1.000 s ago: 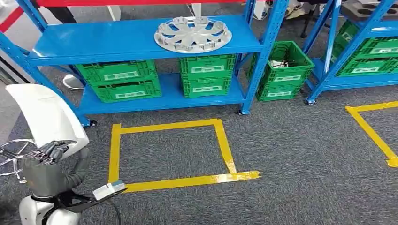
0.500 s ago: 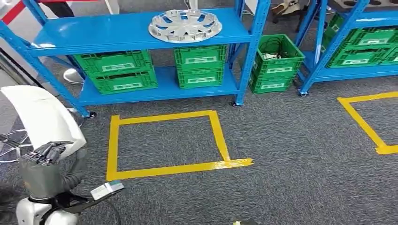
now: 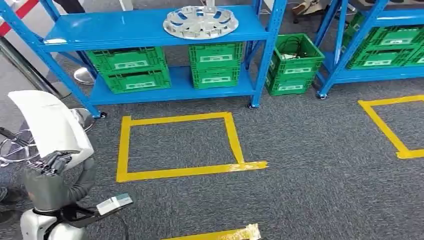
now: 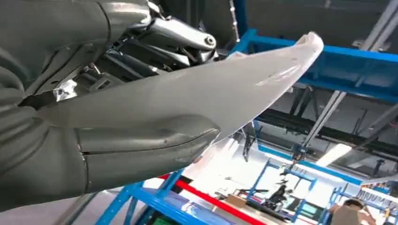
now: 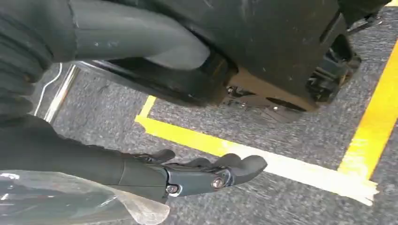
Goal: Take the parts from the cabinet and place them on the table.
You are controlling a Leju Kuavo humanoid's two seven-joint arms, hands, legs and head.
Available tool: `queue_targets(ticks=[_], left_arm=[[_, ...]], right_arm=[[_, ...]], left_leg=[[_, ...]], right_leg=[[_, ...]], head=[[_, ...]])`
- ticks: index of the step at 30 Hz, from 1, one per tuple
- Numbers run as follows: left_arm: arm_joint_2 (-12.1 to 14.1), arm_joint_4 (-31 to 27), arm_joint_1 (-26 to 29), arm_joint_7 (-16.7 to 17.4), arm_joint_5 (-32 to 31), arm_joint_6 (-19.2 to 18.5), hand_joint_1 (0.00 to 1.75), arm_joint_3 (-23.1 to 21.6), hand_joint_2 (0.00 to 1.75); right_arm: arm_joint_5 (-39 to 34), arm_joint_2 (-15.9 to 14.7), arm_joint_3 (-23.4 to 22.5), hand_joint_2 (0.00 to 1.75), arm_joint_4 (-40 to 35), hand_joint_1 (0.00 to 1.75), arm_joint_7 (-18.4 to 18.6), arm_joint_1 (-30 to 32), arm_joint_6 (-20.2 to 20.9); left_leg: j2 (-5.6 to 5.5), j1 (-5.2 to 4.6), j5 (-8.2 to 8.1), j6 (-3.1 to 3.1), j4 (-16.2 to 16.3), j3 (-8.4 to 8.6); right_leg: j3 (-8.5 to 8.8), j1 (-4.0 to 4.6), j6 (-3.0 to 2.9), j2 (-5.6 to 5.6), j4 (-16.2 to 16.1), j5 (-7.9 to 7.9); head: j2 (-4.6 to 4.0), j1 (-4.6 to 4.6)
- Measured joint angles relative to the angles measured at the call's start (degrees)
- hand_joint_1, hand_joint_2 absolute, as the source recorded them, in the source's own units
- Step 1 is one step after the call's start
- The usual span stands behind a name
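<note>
Left hand: the left hand (image 3: 50, 165) is seen low on the robot's left side, its fingers wrapped around the lower end of a white curved panel (image 3: 50, 125); in the left wrist view the hand (image 4: 70, 140) is clamped on the panel (image 4: 211, 93) between thumb and fingers.
White panel: it is held upright, rising above the left hand, its broad rounded end uppermost.
Right hand: the right hand (image 5: 206, 173) is shown in the right wrist view with fingers stretched out and close together, nothing between them; a piece of clear plastic film (image 5: 65, 201) lies just beside the wrist, and whether it is held cannot be told.
Wheel cover: a silver wheel cover (image 3: 200, 21) is lying flat on the top board of the blue shelf rack (image 3: 145, 30), well ahead of the left hand and to its right.
Green crates: green crates (image 3: 132, 75) are stacked on the lower board, ahead of the left hand.
Floor: a square of yellow tape (image 3: 180, 145) is marked on the grey carpet, to the right of the left hand, between it and the rack.
</note>
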Motion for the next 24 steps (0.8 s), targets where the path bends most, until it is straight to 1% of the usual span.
queue_targets(ticks=[1,2,3,4,5,6,7,8,9,10,11,12,13,14,15,16,17,18,19,20,21,22,23,24], left_arm=[[0.02,0.00,0.00,-0.02,-0.02,0.00,1.75,0.04,1.75],[0.07,0.00,0.01,-0.15,-0.02,0.00,1.75,0.07,1.75],[0.07,0.00,0.00,-0.17,-0.02,0.00,1.75,0.11,1.75],[0.07,0.00,-0.01,-0.17,-0.02,0.00,1.75,0.18,1.75],[0.07,0.00,-0.01,-0.17,-0.02,0.00,1.75,0.20,1.75],[0.07,0.00,0.00,-0.22,0.00,0.00,1.75,0.24,1.75],[0.09,0.02,0.04,-0.37,0.09,0.00,1.75,0.31,1.75],[0.09,0.02,0.09,-0.44,0.09,0.00,1.75,0.37,1.75],[0.11,0.02,0.15,-0.44,0.09,0.00,1.75,0.50,1.75],[0.11,0.02,0.16,-0.44,0.07,0.00,1.75,0.63,1.75],[0.11,0.02,0.16,-0.44,0.07,0.00,1.75,0.68,1.75],[0.13,0.02,0.14,-0.44,0.07,0.00,1.75,0.74,1.75],[0.13,0.00,0.10,-0.50,0.07,0.00,1.75,0.76,1.75],[0.13,0.02,0.09,-0.52,0.04,0.00,1.75,0.77,1.75],[0.13,0.00,0.01,-0.52,0.04,0.00,1.75,0.77,1.75],[0.13,0.00,0.10,-0.52,-0.02,0.00,1.75,0.76,1.75],[0.15,0.00,0.17,-0.52,0.00,0.00,1.75,0.83,1.75],[0.15,0.00,0.10,-0.52,0.00,0.00,1.75,0.87,1.75],[0.13,0.00,0.06,-0.50,-0.02,0.00,1.75,0.92,1.75],[0.13,0.00,-0.04,-0.37,-0.04,0.00,1.75,0.92,1.75],[0.13,0.00,-0.05,-0.20,-0.11,0.00,1.75,0.92,1.75],[0.13,0.02,0.02,-0.15,-0.13,0.00,1.75,0.96,1.75],[0.13,0.02,0.00,-0.13,-0.13,0.00,1.75,0.98,1.75],[0.13,0.02,0.00,-0.13,-0.13,0.00,1.75,0.98,1.75]], right_arm=[[-0.07,0.00,0.00,1.75,0.00,0.00,0.04,0.10,0.00],[0.00,0.00,0.00,1.75,0.02,0.00,0.11,0.18,0.02],[-0.02,0.00,0.02,1.75,0.02,0.00,0.15,0.19,0.02],[-0.02,0.00,0.02,1.75,0.02,0.00,0.15,0.11,0.07],[-0.07,0.00,0.02,1.75,0.02,0.00,0.15,0.06,0.15],[-0.11,0.00,0.02,1.75,0.02,0.00,0.15,0.06,0.26],[-0.18,0.00,0.02,1.75,0.02,0.00,0.15,0.09,0.46],[-0.31,0.00,0.00,1.75,0.00,0.00,0.15,0.08,0.59],[-0.37,0.00,0.00,1.75,0.00,0.00,0.17,0.07,0.68],[-0.44,0.00,0.00,1.75,0.02,0.00,0.17,0.05,0.74],[-0.44,0.00,0.00,1.75,0.02,0.00,0.20,0.01,0.77],[-0.44,0.00,0.00,1.75,0.00,0.00,0.26,-0.02,0.81],[-0.44,0.04,0.00,1.75,0.02,0.00,0.35,-0.04,0.90],[-0.44,0.13,0.00,1.75,0.02,0.00,0.46,-0.10,0.92],[-0.48,0.13,0.00,1.75,0.02,0.00,0.61,-0.09,0.92],[-0.51,0.15,0.00,1.75,0.02,0.00,0.74,-0.14,0.92],[-0.53,0.15,0.00,1.75,0.02,0.00,0.87,-0.18,0.92],[-0.53,0.13,0.00,1.75,0.02,0.00,0.94,-0.20,0.92],[-0.57,0.13,0.00,1.75,0.02,0.00,1.11,-0.22,0.92],[-0.62,0.13,0.00,1.75,0.02,0.00,1.14,-0.24,0.92],[-0.72,0.13,0.00,1.75,0.02,0.00,1.14,-0.43,0.92],[-0.77,0.13,0.00,1.75,0.02,0.00,1.14,-0.70,0.92],[-0.83,0.13,0.00,1.75,0.02,0.00,1.11,-0.89,0.92],[-0.86,0.13,0.00,1.75,0.02,0.00,1.16,-1.01,0.92]], left_leg=[[0.01,0.04,0.35,-0.33,-0.06,-0.16],[0.02,0.20,0.56,-0.61,-0.03,-0.25],[-0.02,0.31,0.13,-0.84,0.23,-0.60],[-0.13,0.38,-1.44,-1.12,1.56,-0.99],[-0.15,0.38,-3.93,-1.33,4.94,-2.35],[-0.17,0.38,-6.44,-1.47,9.50,-4.13],[-0.20,0.38,-8.58,-1.51,14.23,-5.92],[-0.23,0.38,-9.80,-1.46,17.64,-7.00],[-0.24,0.37,-9.46,-1.38,18.03,-6.71],[-0.28,0.34,-7.90,-1.07,15.88,-5.13],[-0.28,0.27,-5.75,-0.64,11.71,-2.68],[-0.33,0.12,-3.33,-0.05,6.11,0.44],[-0.39,-0.19,-2.17,0.70,1.57,2.78],[-0.34,-0.26,-2.76,0.91,0.39,3.38],[-0.34,-0.41,-2.83,0.94,-0.24,3.31],[-0.36,-0.43,-2.78,0.94,-0.18,3.03],[-0.37,-0.50,-2.61,1.11,-0.26,2.92],[-0.36,-0.17,-2.09,1.33,-1.06,2.98],[-0.09,0.13,-1.66,1.44,-1.51,3.07],[-0.09,0.23,-1.40,1.84,-1.59,2.82],[-0.03,0.23,-1.29,1.89,-1.54,2.47],[0.13,0.15,-1.14,1.94,-1.49,2.18],[0.20,0.12,-1.00,1.94,-1.44,1.95],[0.24,0.12,-0.91,1.86,-1.39,1.84]], right_leg=[[-0.34,0.19,-0.34,0.00,0.45,0.10],[-0.56,0.26,-0.67,0.03,0.57,0.26],[-0.68,-0.01,-1.47,-0.13,0.36,0.74],[-0.91,0.02,-1.97,-0.23,0.36,1.02],[-1.26,0.10,-2.44,-0.30,0.37,1.30],[-1.71,0.22,-2.75,-0.38,0.39,1.52],[-2.14,0.38,-3.04,-0.44,0.44,1.75],[-2.51,0.56,-3.20,-0.48,0.47,1.99],[-2.74,0.72,-3.23,-0.47,0.48,2.21],[-2.89,0.90,-3.24,-0.43,0.49,2.41],[-2.94,1.10,-3.25,-0.40,0.49,2.51],[-2.89,1.25,-3.18,-0.36,0.49,2.62],[-2.90,1.24,-3.10,-0.38,0.48,2.70],[-3.22,1.67,-2.83,-0.44,0.72,2.82],[-3.64,1.53,-2.49,-0.52,0.76,3.05],[-3.82,1.44,-2.14,-0.59,0.68,3.28],[-3.80,1.38,-1.78,-0.67,0.48,3.51],[-3.77,1.68,-1.47,-0.69,0.47,3.65],[-4.55,1.50,-1.32,-0.43,1.14,2.54],[-5.64,1.49,-1.00,-0.42,3.73,0.41],[-7.44,1.30,-0.69,-0.41,8.15,-1.99],[-9.43,1.19,-0.39,-0.42,13.10,-4.27],[-10.89,1.15,-0.18,-0.43,17.01,-5.70],[-11.04,1.14,-0.08,-0.45,18.23,-5.63]], head=[[0.02,-0.20],[0.00,-0.07],[-0.02,-0.11],[0.00,-0.31],[0.00,-0.59],[0.00,-0.73],[0.00,-0.81],[0.00,-0.81],[0.00,-0.81],[0.00,-0.81],[0.00,-0.81],[0.00,-0.81],[0.00,-0.79],[0.00,-0.70],[0.00,-0.81],[0.00,-0.70],[0.00,-0.81],[0.00,-0.72],[0.00,-0.73],[0.00,-0.37],[0.00,-0.03],[0.00,-0.05],[0.00,-0.05],[0.00,-0.05]])
